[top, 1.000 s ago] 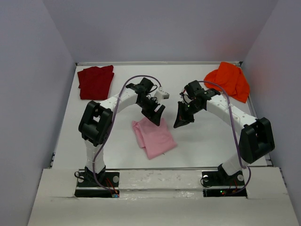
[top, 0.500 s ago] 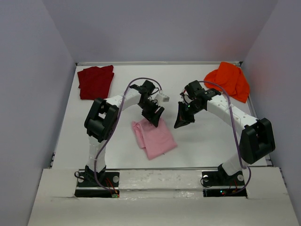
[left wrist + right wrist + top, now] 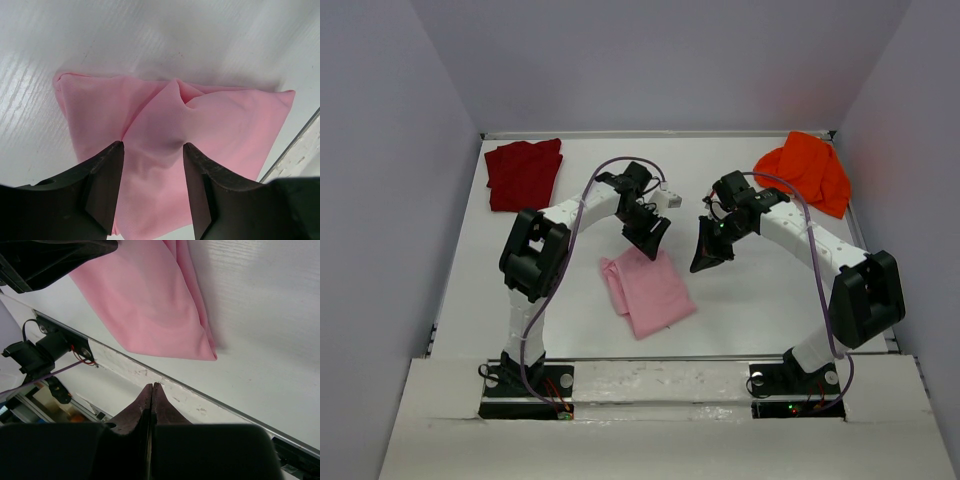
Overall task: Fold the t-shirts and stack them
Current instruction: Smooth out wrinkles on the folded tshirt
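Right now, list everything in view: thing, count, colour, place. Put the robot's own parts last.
pink t-shirt: one, light pink, folded, middle of the table towards the near edge
dark red t-shirt: one, dark red, folded, far left corner
orange t-shirt: one, bright orange, loosely bunched, far right corner
table: one, white, under everything
left gripper: one, black, jaws open over the pink t-shirt's far edge, holding nothing
right gripper: one, black, shut and empty, over bare table to the right of the pink t-shirt
cables: two, purple, one looped along each arm
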Motion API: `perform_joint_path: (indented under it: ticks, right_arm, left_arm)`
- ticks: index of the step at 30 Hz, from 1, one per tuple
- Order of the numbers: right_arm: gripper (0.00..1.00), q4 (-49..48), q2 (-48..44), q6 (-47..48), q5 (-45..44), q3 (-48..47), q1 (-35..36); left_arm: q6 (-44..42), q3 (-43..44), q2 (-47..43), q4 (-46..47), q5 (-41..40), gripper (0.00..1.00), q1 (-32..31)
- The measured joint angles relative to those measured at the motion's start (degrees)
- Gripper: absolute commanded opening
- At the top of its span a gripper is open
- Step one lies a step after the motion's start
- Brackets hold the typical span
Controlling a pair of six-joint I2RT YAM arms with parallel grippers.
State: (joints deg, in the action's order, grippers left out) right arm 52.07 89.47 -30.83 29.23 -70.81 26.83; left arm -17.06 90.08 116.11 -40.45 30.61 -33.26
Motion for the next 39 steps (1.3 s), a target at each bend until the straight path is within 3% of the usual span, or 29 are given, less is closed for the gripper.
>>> perform_joint_path:
  ticks: [16,19,23,26,31,33,35,39]
  right_arm:
    - [0.0,0.0,0.2,0.0,0.0,0.0,0.0]
    - [0.0,0.0,0.2,0.0,0.0,0.0,0.0]
    - [0.0,0.0,0.3,0.0,0.0,0.0,0.0]
    - [0.0,0.0,0.3,0.0,0.0,0.0,0.0]
    - [0.0,0.0,0.3,0.0,0.0,0.0,0.0]
    - [0.0,0.0,0.3,0.0,0.0,0.0,0.0]
    - [0.0,0.0,0.3,0.0,0.0,0.0,0.0]
    - [0.0,0.0,0.3,0.0,0.0,0.0,0.0]
  left_arm:
    - [0.0,-0.5,0.0,0.3,3.5,0.6,0.0]
    - [0.0,-1.5,0.0,0.3,4.2,0.49,0.0]
    - [0.2,-1.8,0.1,0.3,4.6,0.45,0.0]
    - [0.2,-1.8,0.3,0.3,4.9,0.29,0.0]
    - [0.3,-1.8,0.5,0.3,5.5,0.2,0.0]
    - [0.4,-1.8,0.5,0.3,5.6,0.06,0.0]
    - [0.4,-1.9,0.5,0.3,5.8,0.0,0.0]
    - [0.5,-1.9,0.5,0.3,5.8,0.0,0.0]
